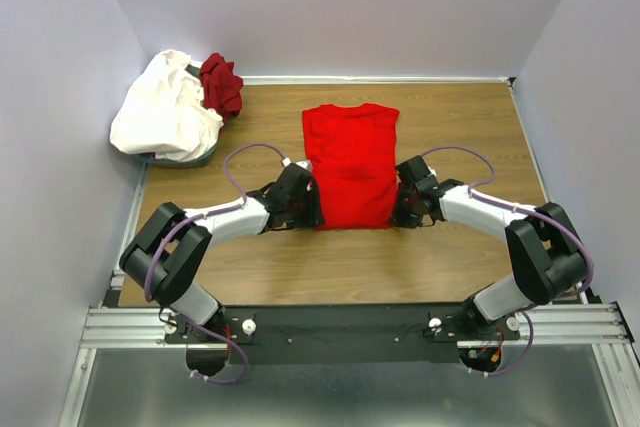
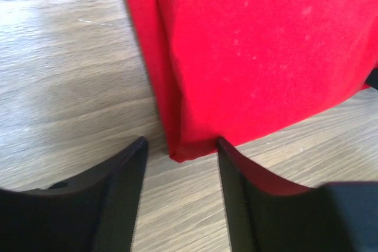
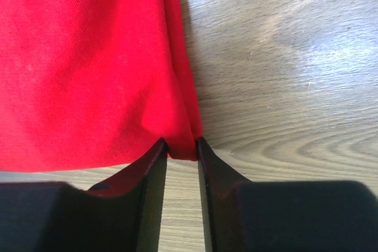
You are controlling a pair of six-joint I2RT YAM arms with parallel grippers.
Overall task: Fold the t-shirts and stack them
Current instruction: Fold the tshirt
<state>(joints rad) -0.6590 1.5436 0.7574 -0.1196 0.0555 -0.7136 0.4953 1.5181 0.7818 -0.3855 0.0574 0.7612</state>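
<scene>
The bright red t-shirt lies on the table, folded into a narrow strip with the sleeves tucked in. My left gripper is at its near left corner. In the left wrist view the gripper is open, and the corner of the red shirt lies between the fingertips without being squeezed. My right gripper is at the near right corner. In the right wrist view the gripper is closed narrowly on the corner of the red shirt. The white t-shirt and the maroon t-shirt lie crumpled at the far left.
A grey-blue basket shows under the white shirt at the far left corner. Walls close in the table at the left, back and right. Bare wood lies between the red shirt and the arm bases.
</scene>
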